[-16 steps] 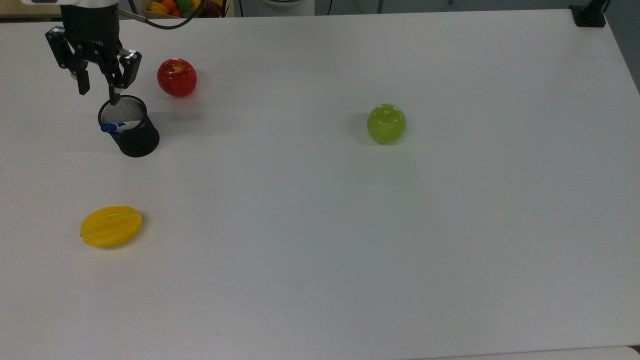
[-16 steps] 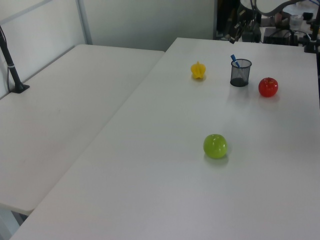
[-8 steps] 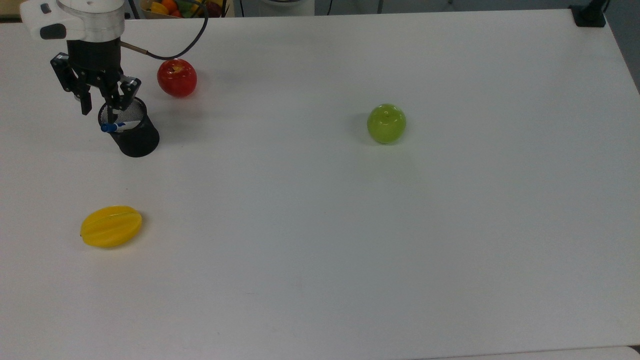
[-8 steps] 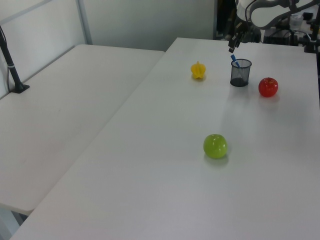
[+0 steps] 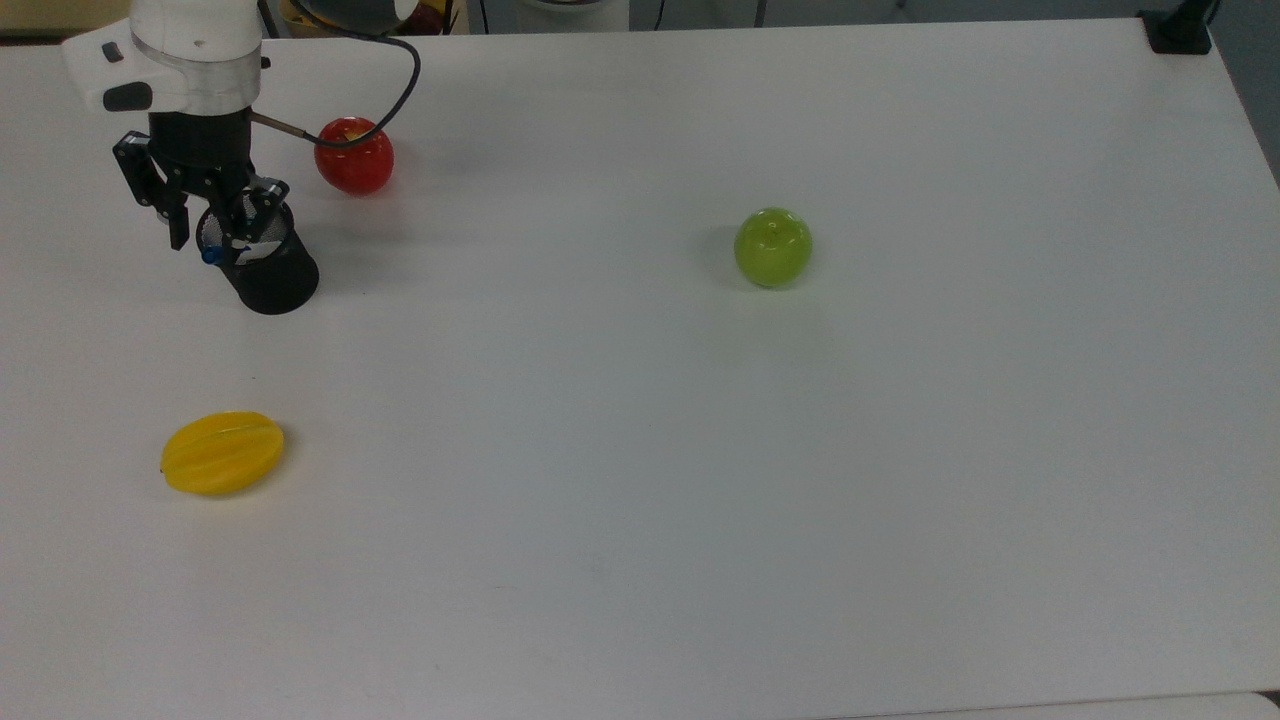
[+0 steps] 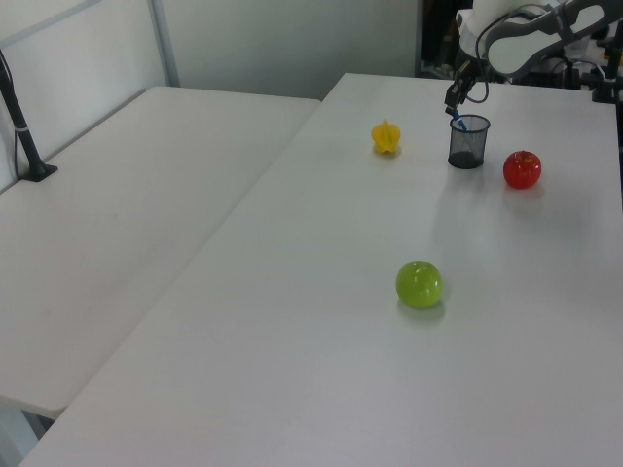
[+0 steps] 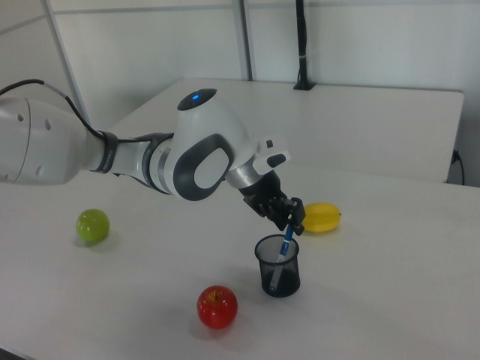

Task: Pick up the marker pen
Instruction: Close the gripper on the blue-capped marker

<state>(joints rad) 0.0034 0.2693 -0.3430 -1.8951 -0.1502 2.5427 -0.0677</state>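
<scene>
The marker pen (image 5: 210, 256) stands slanted in a black mesh cup (image 5: 268, 275) at the top view's left. Its blue cap pokes over the rim and its white barrel shows through the mesh (image 7: 282, 259). My gripper (image 5: 208, 242) hangs right above the cup, open, its two fingers on either side of the pen's capped end, both of them above the rim. The right view shows the gripper (image 7: 292, 225) at the pen's top. In the left view the gripper (image 6: 456, 100) sits over the cup (image 6: 468, 144) and the blue cap (image 6: 457, 118).
A red apple (image 5: 354, 156) lies close to the cup on the top view's right, under the arm's cable. A green apple (image 5: 773, 247) sits mid-table, and a yellow starfruit (image 5: 222, 452) lies nearer the front left. A black post base (image 5: 1178, 30) stands at the far right corner.
My gripper has come down and slightly forward over the cup, from above its far rim to around the pen's capped end. The pen and cup have not moved.
</scene>
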